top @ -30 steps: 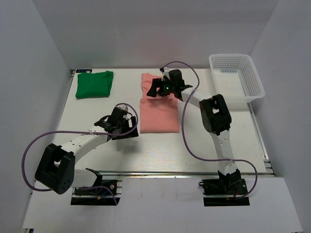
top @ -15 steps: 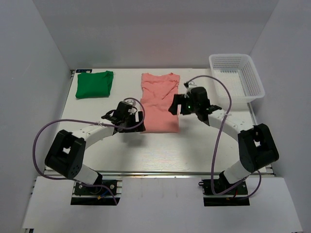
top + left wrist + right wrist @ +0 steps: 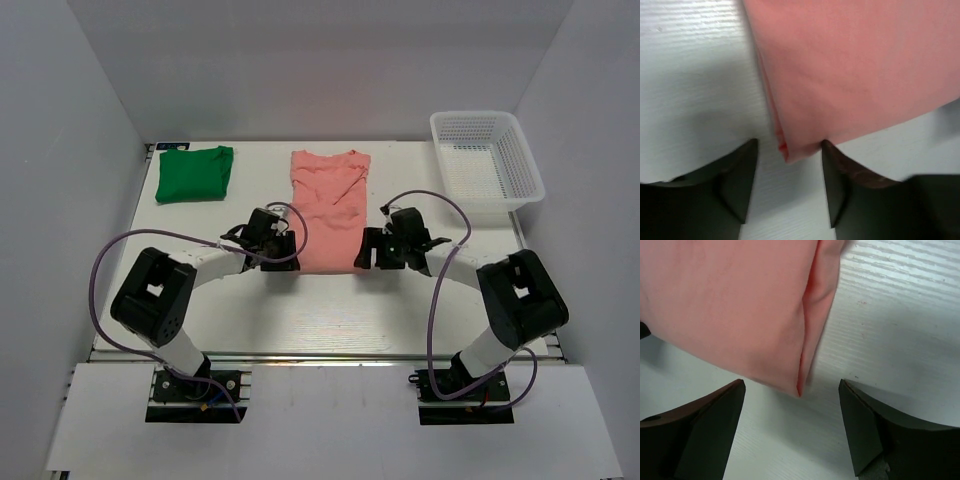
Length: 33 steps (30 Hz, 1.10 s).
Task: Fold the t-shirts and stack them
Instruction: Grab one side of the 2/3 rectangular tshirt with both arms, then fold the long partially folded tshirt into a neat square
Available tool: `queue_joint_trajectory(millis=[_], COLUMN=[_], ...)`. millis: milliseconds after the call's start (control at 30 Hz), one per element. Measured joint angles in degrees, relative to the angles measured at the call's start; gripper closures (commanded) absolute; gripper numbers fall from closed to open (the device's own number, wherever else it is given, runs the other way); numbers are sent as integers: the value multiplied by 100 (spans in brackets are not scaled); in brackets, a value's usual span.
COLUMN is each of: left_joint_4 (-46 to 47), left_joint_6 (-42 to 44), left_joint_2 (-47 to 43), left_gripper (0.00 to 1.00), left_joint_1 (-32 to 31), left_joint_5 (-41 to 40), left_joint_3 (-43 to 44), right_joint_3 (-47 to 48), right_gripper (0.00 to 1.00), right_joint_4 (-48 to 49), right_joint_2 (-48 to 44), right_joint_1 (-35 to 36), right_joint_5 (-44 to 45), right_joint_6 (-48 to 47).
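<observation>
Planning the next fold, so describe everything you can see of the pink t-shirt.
The salmon-pink t-shirt is soft plain cloth, folded into a long narrow panel with layered side edges, neckline at the far end, creased near it. It lies flat on the white table. The open left gripper straddles its near left corner, the open right gripper its near right corner; neither grips it.

Open tabletop [image 3: 262, 175] separates green shirt [image 3: 194, 173] from pink shirt [image 3: 328, 210]; basket [image 3: 495, 208] blocks the far-right corner
</observation>
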Motion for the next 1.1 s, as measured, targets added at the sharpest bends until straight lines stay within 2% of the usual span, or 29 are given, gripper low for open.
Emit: queue_joint_trajectory(millis=[33,67,100,133,167,233,267,300,333,367,533,700,900,1100], left_joint_4=[42,90,149,186,227,317,341,367,385,400,389,-33,-931,-1921], left_joint_6=[11,17,9,28,35,28,46,22,33,39,44,-15,-70,-68], left_joint_2=[48,96,122,157,190,214,227,238,238,238,122,-855,-2197,-2859], left_gripper=[48,58,62,65,67,79,88,100,100,100,100,100,100,100], left_joint_1=[-2,-2,-2,-2,-4,-7,-11,-13,-11,-13,-87,-332,-579,-695], left_joint_5=[70,153,229,310,382,496,562,619,678,734,1010,1270,1910,2778], left_joint_3=[0,2,2,-4,-24,-57,-72,-90,-101,-107,-254,-844,-968,-776], right_joint_3=[31,66,96,114,116,114,105,76,55,17,-219,-767,-890,-776], right_gripper=[26,30,35,46,53,66,77,84,89,100,100,100,100,100], right_joint_4=[72,131,186,232,278,271,260,256,234,234,153,-208,-1585,-2955], right_joint_2=[63,131,203,254,308,376,389,393,393,393,144,-800,-2332,-3716], right_joint_1=[-7,-7,-7,-7,-9,-7,-7,-7,-7,-7,-9,13,105,131], right_joint_5=[-79,-138,-210,-247,-289,-389,-409,-435,-466,-503,-717,-1189,-1572,-1878], right_joint_6=[31,52,76,83,87,109,114,109,116,120,151,199,26,-92])
